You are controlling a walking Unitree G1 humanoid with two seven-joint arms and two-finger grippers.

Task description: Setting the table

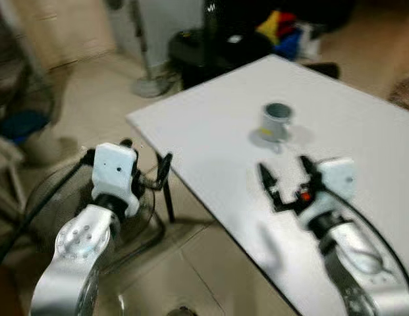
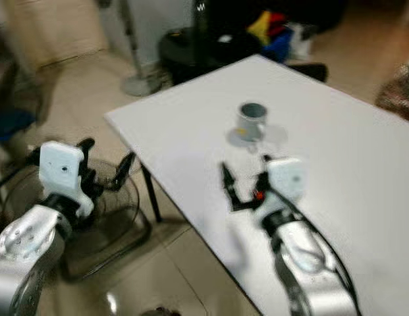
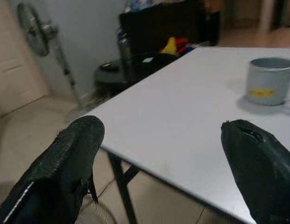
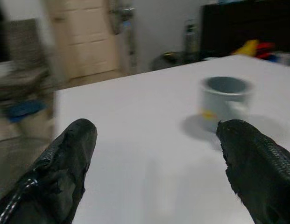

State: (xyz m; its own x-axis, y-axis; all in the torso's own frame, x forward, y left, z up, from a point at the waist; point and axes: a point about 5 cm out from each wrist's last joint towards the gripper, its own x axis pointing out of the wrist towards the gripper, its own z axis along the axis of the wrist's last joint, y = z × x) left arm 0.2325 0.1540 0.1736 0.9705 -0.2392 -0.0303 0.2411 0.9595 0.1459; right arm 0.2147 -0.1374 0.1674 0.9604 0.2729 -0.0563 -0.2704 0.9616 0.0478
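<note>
A grey cup with a yellow label stands upright on the white table, toward its far middle. My right gripper hovers over the table a short way in front of the cup, open with nothing between its fingers. The right wrist view has the cup just ahead beyond the right-hand black finger. My left gripper is held off the table's left edge, over the floor, open and empty. From the left wrist view the cup stands far across the table.
A floor fan lying flat sits below my left arm beside the table leg. A standing fan, a dark cabinet with colourful items and a black round object stand behind the table.
</note>
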